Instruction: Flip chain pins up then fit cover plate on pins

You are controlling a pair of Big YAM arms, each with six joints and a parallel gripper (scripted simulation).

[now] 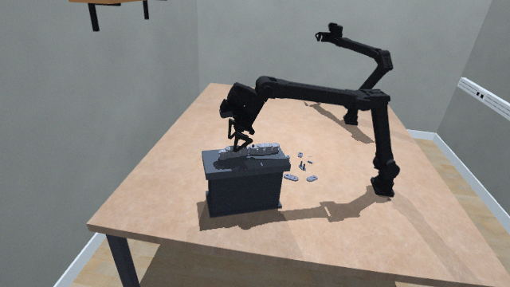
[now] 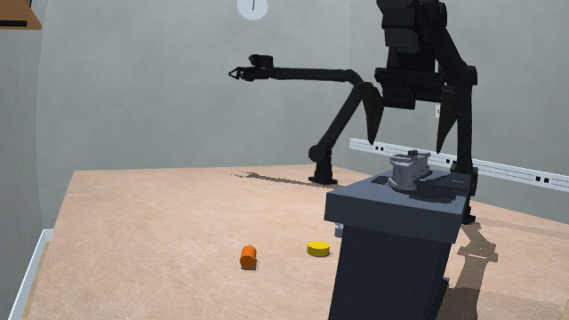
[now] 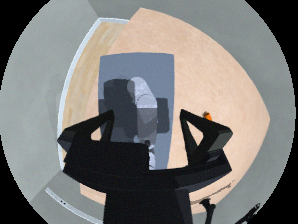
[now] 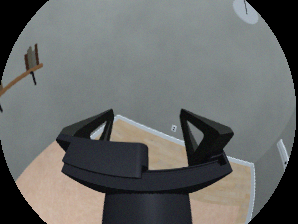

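The grey chain [image 1: 264, 149] [image 2: 404, 172] [image 3: 146, 101] rests along the top of the dark block [image 1: 245, 195] [image 2: 391, 267] [image 3: 162, 65]. Its near-end link looks flat in the exterior view. A small dark bit shows on top near the chain's middle; whether it is the connecting link's pins is too small to tell. My left gripper [image 1: 233, 143] [image 2: 405, 148] [image 3: 146, 113] is open and empty just above the chain, one finger to each side. My right gripper [image 1: 319, 37] [image 2: 230, 74] [image 4: 146, 112] is open and empty, high and far from the block. I cannot tell which loose plate is the cover plate.
Two loose link plates [image 1: 291, 177] [image 1: 311, 178] lie on the table [image 1: 159, 199] beside the block, near a small part with two upright dark pins [image 1: 302, 166] and other small pieces. An orange cylinder [image 2: 248, 257] [image 3: 207, 116] and a yellow disc [image 2: 318, 249] lie on the table.
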